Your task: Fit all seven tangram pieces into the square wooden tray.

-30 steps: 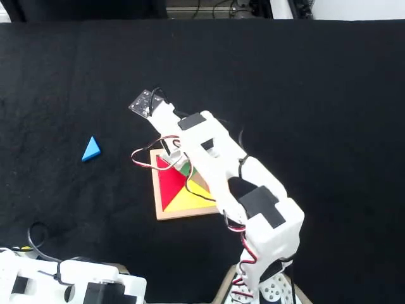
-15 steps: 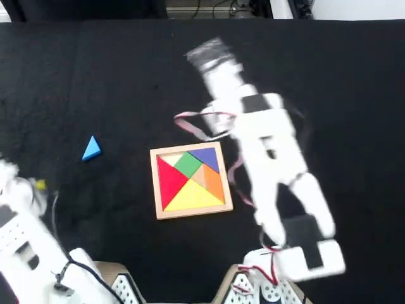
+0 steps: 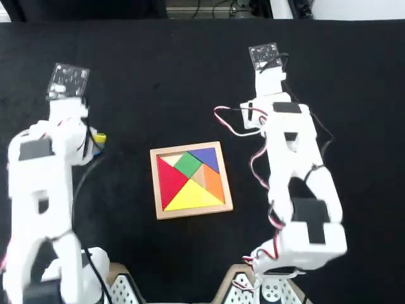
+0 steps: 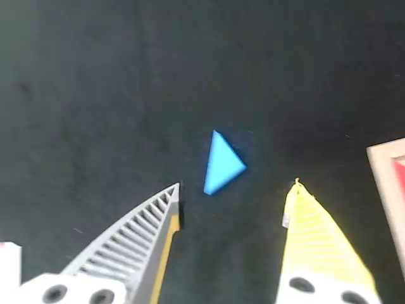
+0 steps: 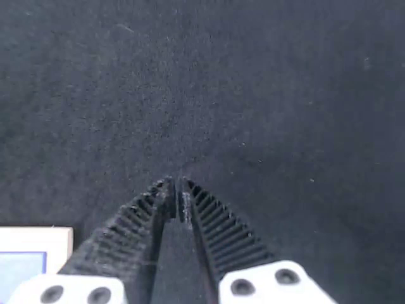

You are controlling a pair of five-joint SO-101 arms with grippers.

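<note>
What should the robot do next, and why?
Probably lower the left hand onto the blue triangle and close it: the hand is open just short of the triangle, which lies on the black cloth outside the tray.

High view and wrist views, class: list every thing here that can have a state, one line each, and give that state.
wooden tray: flat on the black cloth, coloured pieces seated inside.
blue triangle: loose on the cloth, outside the tray, ungripped.
left gripper: open, one finger to each side of the blue triangle, just short of it.
right gripper: shut, empty, over bare cloth.
</note>
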